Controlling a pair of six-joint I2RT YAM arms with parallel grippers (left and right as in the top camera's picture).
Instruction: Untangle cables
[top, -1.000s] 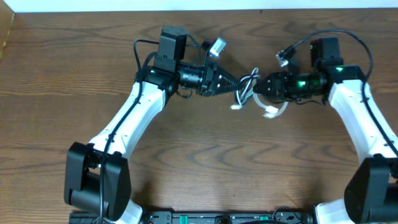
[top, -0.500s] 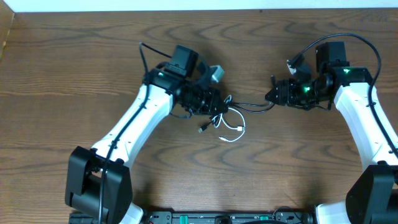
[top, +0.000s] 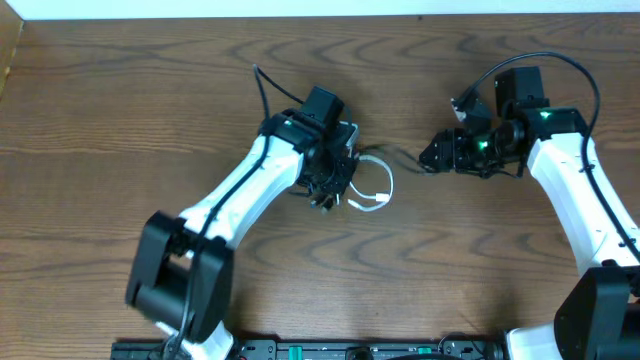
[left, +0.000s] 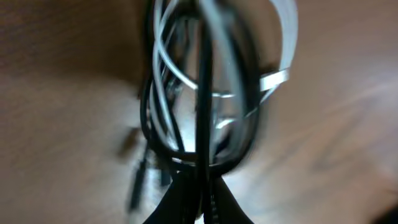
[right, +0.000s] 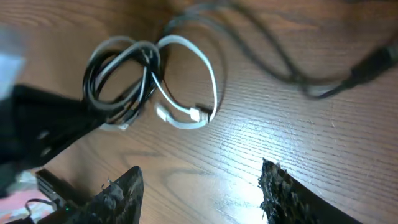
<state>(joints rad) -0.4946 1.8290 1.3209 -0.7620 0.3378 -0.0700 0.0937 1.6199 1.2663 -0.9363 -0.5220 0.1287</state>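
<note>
The black cable (left: 202, 93) and the white cable (left: 283, 37) hang as a tangled coil in front of my left gripper (left: 199, 202), which is shut on the bundle. Seen from overhead, the left gripper (top: 335, 185) points down at the table. The white cable (top: 378, 187) loops out to its right. A strand of the black cable (top: 400, 158) runs right toward my right gripper (top: 427, 160). In the right wrist view the right gripper (right: 199, 186) is open and empty above the wood. The white cable (right: 208, 74) and black cable (right: 118, 78) lie ahead of it.
The wooden table (top: 100, 120) is bare apart from the cables. A light wall edge (top: 300, 8) runs along the far side. Thick black arm wires (top: 560, 65) arc over the right arm.
The left gripper has pulled the bundle away from the middle and lowered it toward the table. The right gripper, which held the stretched black strand, now stands open and the strand lies slack.
</note>
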